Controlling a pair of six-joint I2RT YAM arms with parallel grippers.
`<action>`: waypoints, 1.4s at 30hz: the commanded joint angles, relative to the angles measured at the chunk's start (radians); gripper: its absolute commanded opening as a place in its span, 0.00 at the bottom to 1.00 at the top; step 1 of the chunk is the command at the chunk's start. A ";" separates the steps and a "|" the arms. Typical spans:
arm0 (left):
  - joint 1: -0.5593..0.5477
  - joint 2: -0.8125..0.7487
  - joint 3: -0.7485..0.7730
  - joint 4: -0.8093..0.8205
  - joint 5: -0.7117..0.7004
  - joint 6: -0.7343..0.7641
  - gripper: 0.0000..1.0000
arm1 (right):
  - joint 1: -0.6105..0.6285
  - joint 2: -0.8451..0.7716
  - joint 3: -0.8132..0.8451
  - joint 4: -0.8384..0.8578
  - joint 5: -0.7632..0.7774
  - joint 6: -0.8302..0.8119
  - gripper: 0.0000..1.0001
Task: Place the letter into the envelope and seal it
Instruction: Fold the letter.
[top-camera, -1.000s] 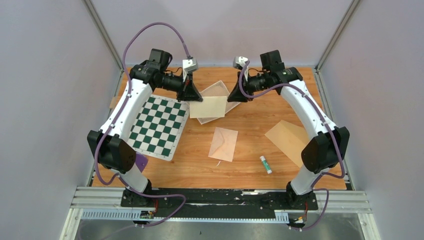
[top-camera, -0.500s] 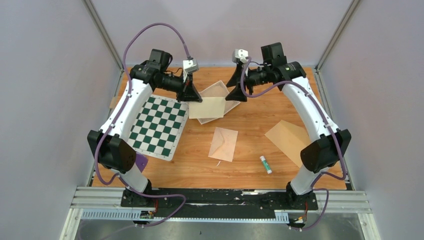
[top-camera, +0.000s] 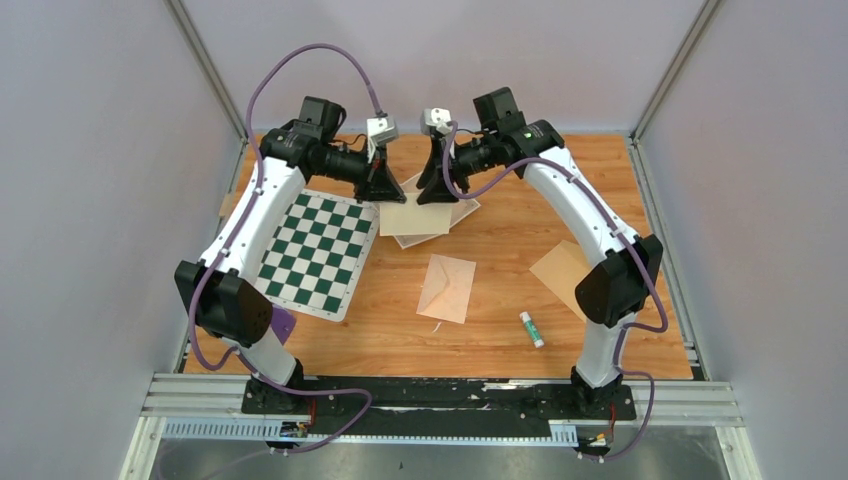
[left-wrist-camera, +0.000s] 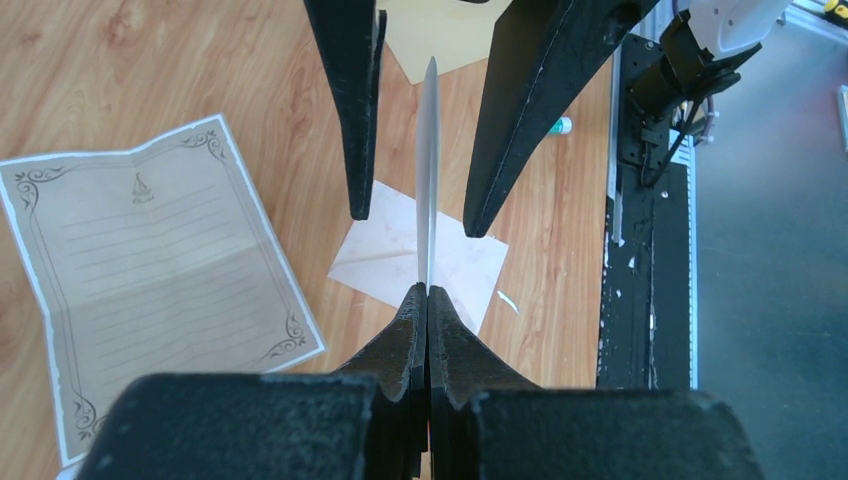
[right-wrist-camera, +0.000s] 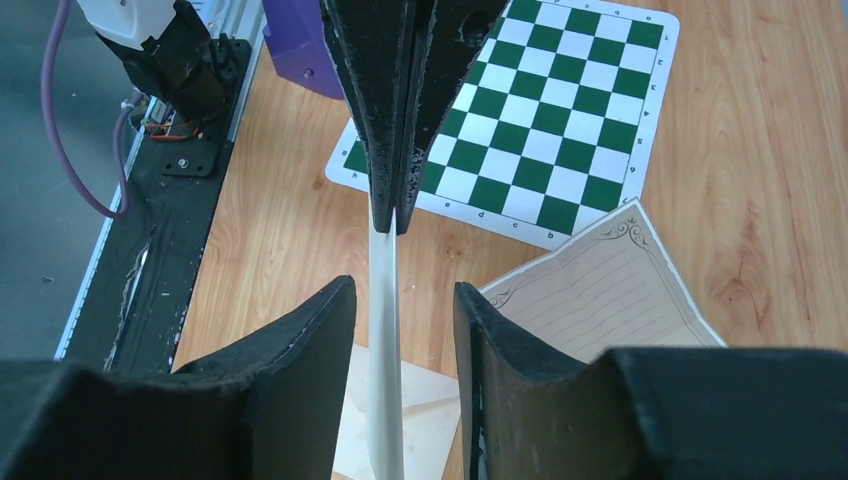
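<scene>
— Left gripper (left-wrist-camera: 428, 290) first: what has it got?

— Its jaws are pinched tight on a plain tan sheet (left-wrist-camera: 428, 170), held up off the worktop (top-camera: 500, 260) with its broad face to the overhead camera (both wrist cameras catch it edge-on, as a thin pale line).

— And the letter?

— The letter (left-wrist-camera: 150, 290) lies flat and unfolded towards the far edge, about midway along it. Neither arm touches it.

— Around it?

— The envelope (top-camera: 447, 288) lies flat just nearer the front. The checked mat (top-camera: 315, 250) lies by the left edge, and its corner comes close to the letter. A glue stick (top-camera: 531, 329) lies towards the front edge, right of the envelope. A second tan sheet (top-camera: 557, 268) sits towards the right edge, partly behind the right arm's elbow.

— Anything in the way?

— From above, the raised sheet covers the letter's middle. The right gripper (right-wrist-camera: 403, 288) is there too, with its fingers apart, one on each side of the sheet's free end and a gap on both sides.

— Changed since a second ago?

— The right arm has swung left. Its gripper was at the sheet's right end, opened, and now straddles the sheet close to the left gripper. The left arm, letter and envelope are where they were.
</scene>
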 joint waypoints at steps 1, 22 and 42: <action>-0.005 -0.017 0.043 0.024 0.012 -0.023 0.00 | 0.005 -0.014 0.030 0.015 -0.015 -0.038 0.38; 0.202 -0.123 -0.135 1.090 -0.243 -1.068 1.00 | -0.153 -0.210 -0.254 0.960 0.043 0.938 0.00; 0.157 -0.059 -0.179 1.395 0.058 -1.390 0.85 | -0.166 -0.185 -0.278 1.348 0.046 1.349 0.00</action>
